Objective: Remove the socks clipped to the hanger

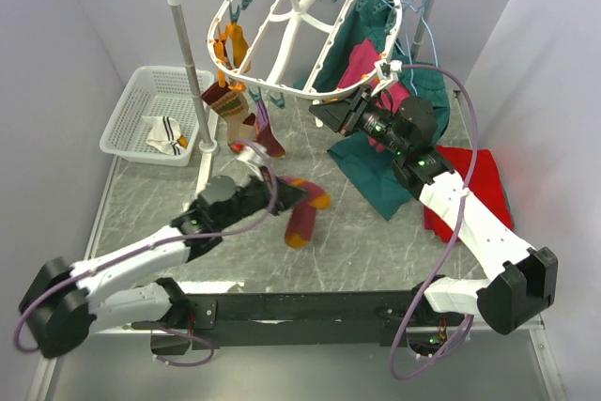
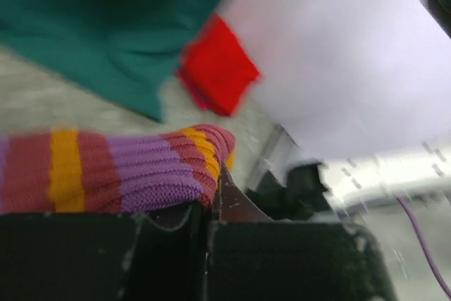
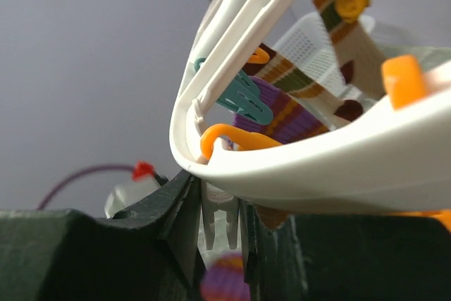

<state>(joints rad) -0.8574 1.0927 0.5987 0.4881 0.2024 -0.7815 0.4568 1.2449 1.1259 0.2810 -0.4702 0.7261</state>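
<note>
The white oval hanger (image 1: 310,44) hangs tilted from the rack's bar. Striped socks (image 1: 230,53) still hang clipped along its left rim, with more lower down (image 1: 246,119). My left gripper (image 1: 255,159) is shut on one striped sock (image 1: 305,213), which droops toward the table. In the left wrist view that sock (image 2: 106,170) lies across the shut gripper (image 2: 211,202). My right gripper (image 1: 331,116) is at the hanger's near rim. The right wrist view shows this gripper (image 3: 224,223) closed on a white clip (image 3: 224,209) just under the rim (image 3: 317,167).
A white basket (image 1: 127,115) holding a white sock (image 1: 164,133) stands at the left. The rack's post (image 1: 188,91) rises beside it. A magenta garment (image 1: 362,68) and dark green clothes (image 1: 371,171) hang behind the right arm. A red cloth (image 1: 479,185) lies on the right.
</note>
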